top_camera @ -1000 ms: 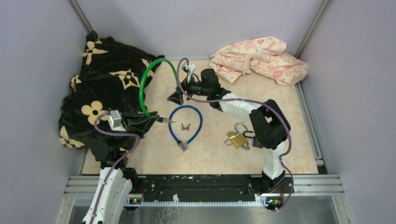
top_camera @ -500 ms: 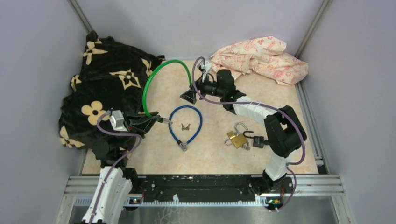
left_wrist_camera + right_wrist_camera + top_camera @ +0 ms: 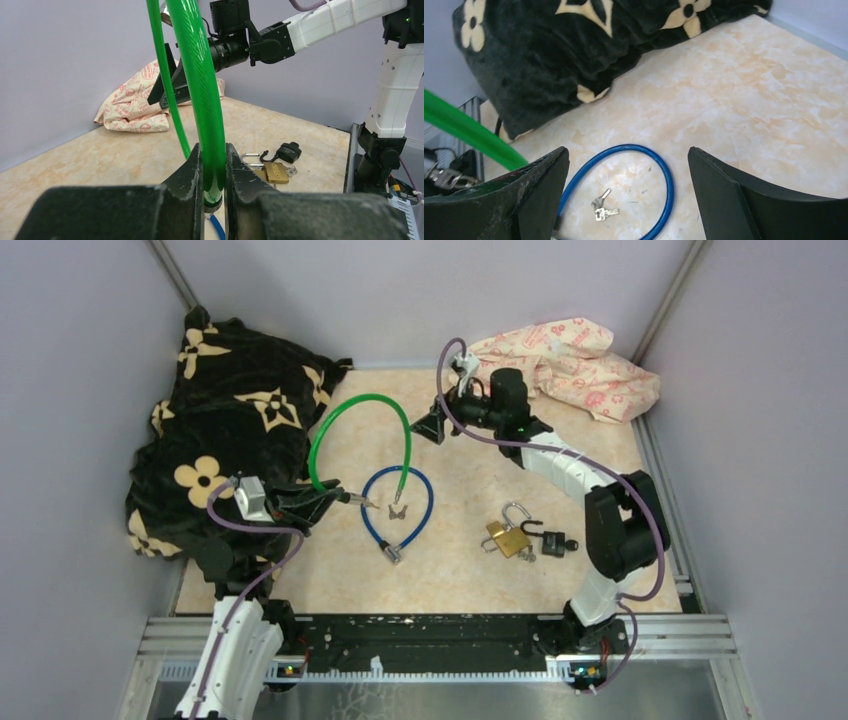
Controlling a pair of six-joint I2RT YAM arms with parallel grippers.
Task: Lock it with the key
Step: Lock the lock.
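Note:
A green cable lock [image 3: 356, 402] arches over the table. My left gripper [image 3: 345, 499] is shut on one end of it, and the left wrist view shows the cable [image 3: 202, 90] clamped between the pads of the left gripper [image 3: 213, 150]. The cable's other end hangs down by the keys [image 3: 398, 511]. Those two small silver keys [image 3: 602, 206] lie inside a blue cable loop [image 3: 424, 502]. My right gripper [image 3: 433, 427] hovers open at the back, apart from the green cable. In its own view the right gripper [image 3: 628, 151] holds nothing, with the blue loop [image 3: 666, 176] below.
A brass padlock [image 3: 509, 537] and a small black padlock [image 3: 555, 541] lie at the right front. A black flowered blanket [image 3: 232, 410] fills the left side. A pink printed cloth [image 3: 560, 362] lies in the back right corner. Walls close in on three sides.
My right gripper has moved right and toward the back, away from the green cable. The cable's arch has widened and its free end now hangs over the blue loop. The left gripper stays put.

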